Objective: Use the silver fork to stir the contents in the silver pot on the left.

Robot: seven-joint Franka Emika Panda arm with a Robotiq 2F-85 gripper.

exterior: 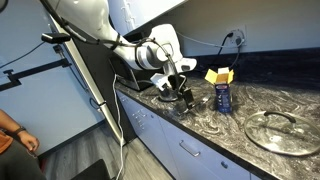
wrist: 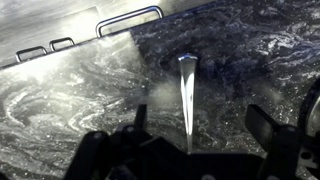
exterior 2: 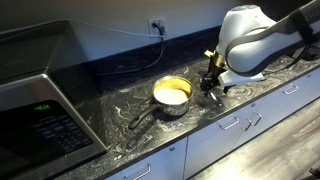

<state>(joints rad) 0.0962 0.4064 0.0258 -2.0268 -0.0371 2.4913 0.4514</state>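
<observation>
End effector (wrist: pixel 200 118) hung low over the dark marbled bench (wrist: pixel 60 100), its fingers spread wide on either side of the silver fork (wrist: pixel 187 85), which lay on the bench between them. In an exterior view the silver pot (exterior 2: pixel 172 95) sat on the bench near the end effector, its handle toward the microwave (exterior 2: pixel 40 115)

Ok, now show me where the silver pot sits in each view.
In an exterior view: silver pot just left of the gripper, dim and partly hidden.
In an exterior view: silver pot in the middle of the counter, left of the gripper.
Wrist view: its curved side at the right edge.
Shared landmark: the gripper, in all three.
</observation>
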